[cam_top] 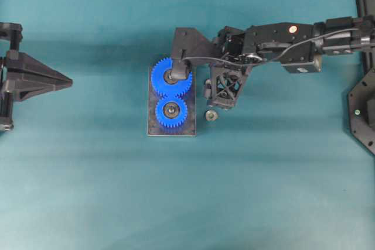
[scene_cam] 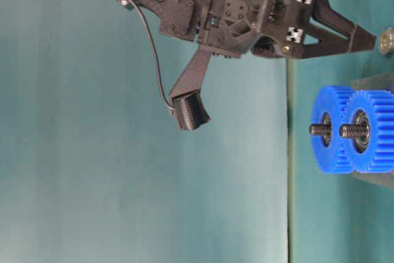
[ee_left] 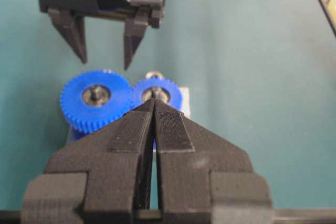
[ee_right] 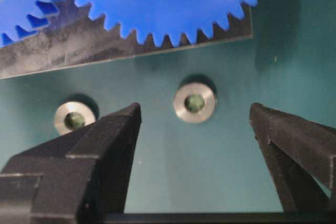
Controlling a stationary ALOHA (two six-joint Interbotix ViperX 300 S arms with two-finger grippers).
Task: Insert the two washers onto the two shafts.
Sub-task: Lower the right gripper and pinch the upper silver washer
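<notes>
Two blue gears [cam_top: 171, 99] sit on a grey plate [cam_top: 153, 130], each with a threaded shaft [scene_cam: 320, 130] through its middle. A silver washer [ee_right: 195, 102] lies flat on the table beside the plate. My right gripper [ee_right: 195, 113] hovers open just above it, one finger on either side and nothing between them. A second washer [ee_right: 75, 118] lies past the left finger. From overhead, the right gripper [cam_top: 215, 100] points down beside the gears, and a washer [cam_top: 211, 115] rests just in front of it. My left gripper [ee_left: 153, 100] is shut and empty, aimed at the gears from a distance.
The right wrist camera housing [cam_top: 179, 74] hangs over the far gear. The plate's edge [ee_right: 126, 51] runs close ahead of the right fingers. Teal table stretches open around the plate. A black frame [cam_top: 363, 109] stands at the right edge.
</notes>
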